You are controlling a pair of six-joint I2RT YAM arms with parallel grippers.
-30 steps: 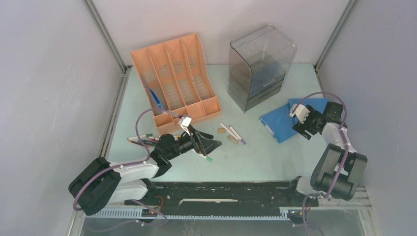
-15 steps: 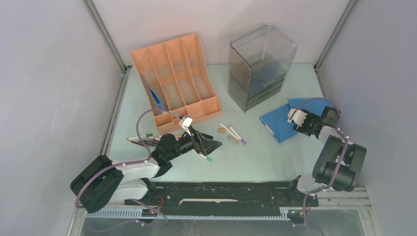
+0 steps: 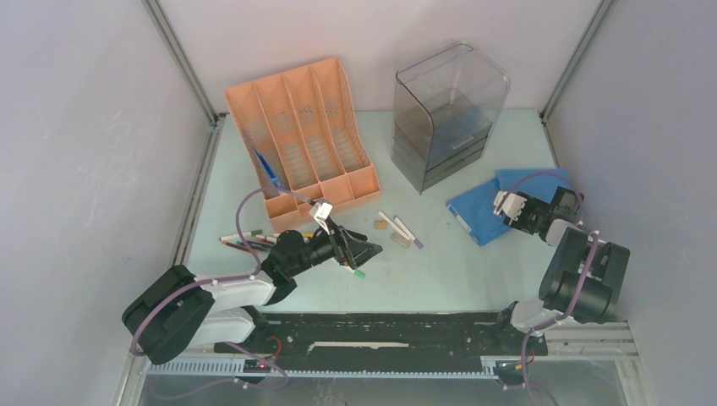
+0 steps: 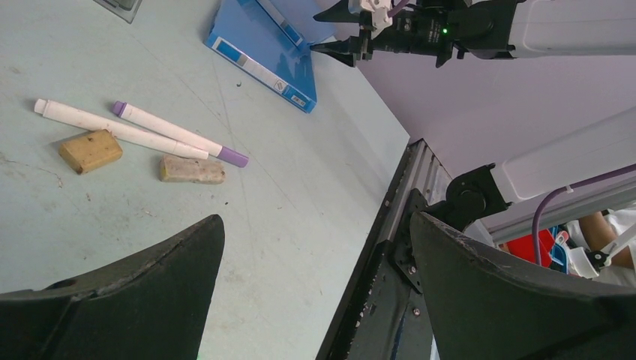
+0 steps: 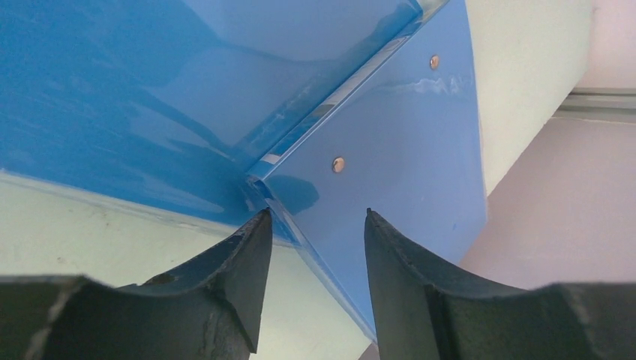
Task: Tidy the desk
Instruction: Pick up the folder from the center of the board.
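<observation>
The desk (image 3: 440, 271) is a pale mint-green top. Two blue folders lie on it at the right, one partly on top of the other. My right gripper (image 3: 516, 222) is at the folders' right side. In the right wrist view its jaws (image 5: 317, 217) stand apart, partly narrowed, on either side of the upper folder's edge (image 5: 390, 150) without pinching it. Low at the middle left, my left gripper (image 3: 362, 252) hangs wide open and holds nothing (image 4: 315, 225). Two white markers (image 3: 402, 228) and two erasers (image 4: 90, 150) lie between the arms.
An orange file rack (image 3: 304, 139) with a blue pen (image 3: 269, 169) lies at the back left. A grey drawer unit (image 3: 444, 118) stands at the back. Several pens (image 3: 241, 241) lie at the left, a green-capped one (image 3: 358, 273) under my left gripper. A black rail strip (image 3: 389, 334) runs along the front.
My right gripper has shifted down and left onto the upper folder's edge and its jaws have narrowed. The left arm has barely moved.
</observation>
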